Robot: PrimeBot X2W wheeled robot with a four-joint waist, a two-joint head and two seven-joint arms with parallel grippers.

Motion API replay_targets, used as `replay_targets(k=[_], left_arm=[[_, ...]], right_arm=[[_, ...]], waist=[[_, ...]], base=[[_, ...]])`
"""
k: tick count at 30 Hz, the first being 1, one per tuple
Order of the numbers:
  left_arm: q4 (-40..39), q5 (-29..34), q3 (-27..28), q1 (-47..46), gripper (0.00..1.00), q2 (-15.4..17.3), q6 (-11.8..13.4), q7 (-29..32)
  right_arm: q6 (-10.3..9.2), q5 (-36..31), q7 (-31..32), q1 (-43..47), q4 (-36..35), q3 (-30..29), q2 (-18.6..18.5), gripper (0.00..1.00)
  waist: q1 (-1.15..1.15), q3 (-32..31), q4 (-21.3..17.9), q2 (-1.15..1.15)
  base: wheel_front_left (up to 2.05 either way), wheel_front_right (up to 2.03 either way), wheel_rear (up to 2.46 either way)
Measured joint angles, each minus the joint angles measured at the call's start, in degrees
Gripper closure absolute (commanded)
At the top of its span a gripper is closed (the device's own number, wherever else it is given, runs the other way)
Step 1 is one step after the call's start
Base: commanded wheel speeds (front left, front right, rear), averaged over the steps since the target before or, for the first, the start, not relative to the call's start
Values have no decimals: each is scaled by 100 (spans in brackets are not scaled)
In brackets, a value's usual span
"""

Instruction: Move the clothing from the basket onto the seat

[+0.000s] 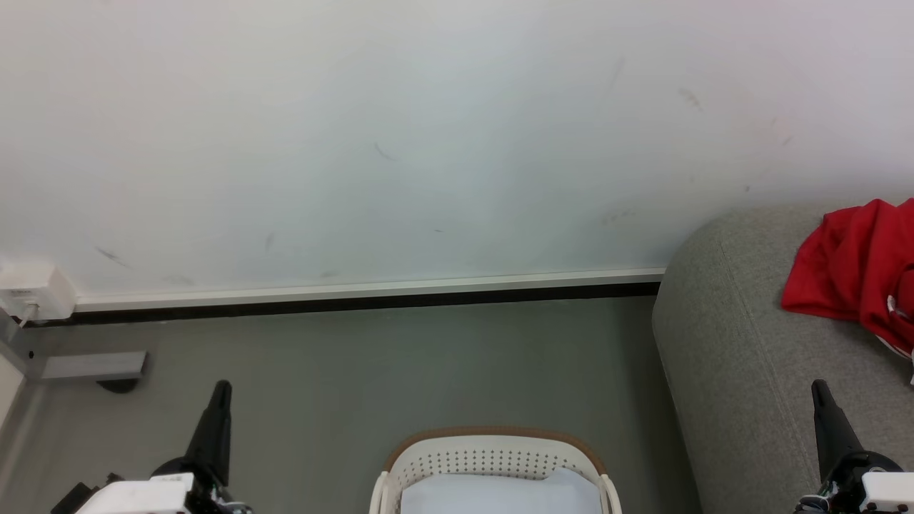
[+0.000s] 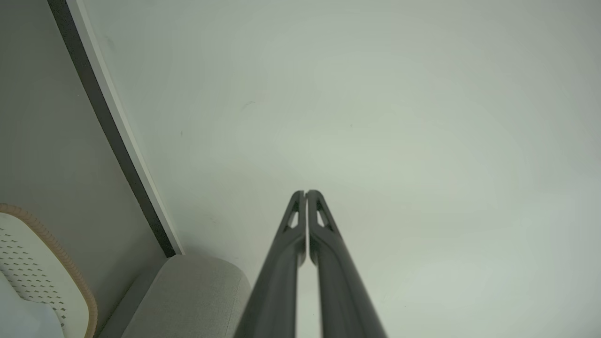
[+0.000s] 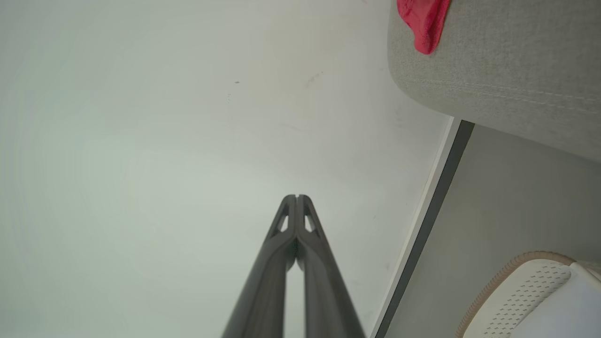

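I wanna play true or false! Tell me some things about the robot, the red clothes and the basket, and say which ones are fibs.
1. Red clothing lies on the grey seat. True.
2. The left end effector is holding a garment. False: it is shut with nothing in it.
3. The basket stands on the floor beside the seat. True.
4. Red clothes are piled in the basket. False: the part in view holds a pale sheet, nothing red.
5. The right end effector is wide open. False: its two fingers are pressed together.
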Motion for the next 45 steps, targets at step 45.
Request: replay_targets(k=[45], left_arm=[[0, 0, 0, 0, 100, 0, -1, 0]], right_arm=[[0, -1, 2, -1, 0, -8, 4, 100]], waist=[[0, 0, 0, 0]], base=[[0, 0, 0]])
